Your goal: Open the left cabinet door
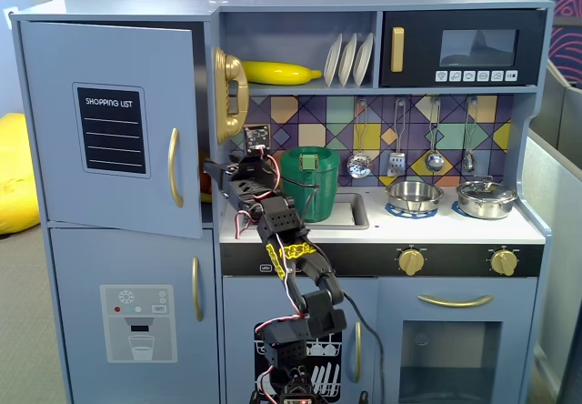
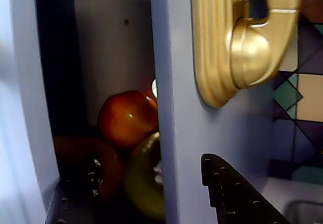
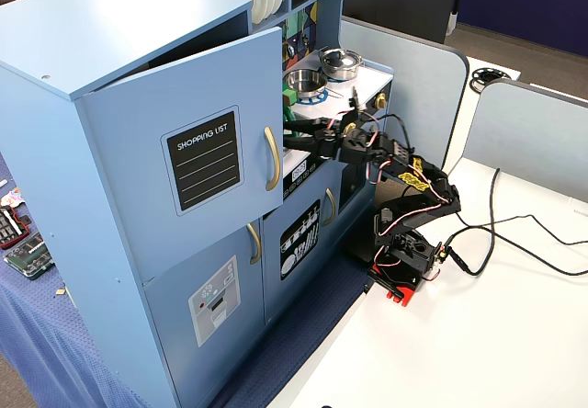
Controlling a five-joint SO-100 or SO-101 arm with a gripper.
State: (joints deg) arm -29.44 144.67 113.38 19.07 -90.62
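Wrist view showed the inside of the upper left compartment through a gap: a red apple sat on top of a darker reddish fruit and a yellow-green fruit, all touching and piled at the bottom of the dark space. Just right of that gap stood the blue-grey side wall carrying a gold toy telephone. Two black fingers of the claw stood apart at the lower edge, one on each side of the wall's front edge, clamped on nothing.

Both fixed views showed the left cabinet door with its black shopping-list board and gold handle swung partly ajar, its handle side standing away from the cabinet body. The claw reached in just behind that free edge.

On the open shelf above the counter lay a yellow banana beside three upright white plates. A green basket stood by the sink, and two steel pots rested on the burners of the surface.
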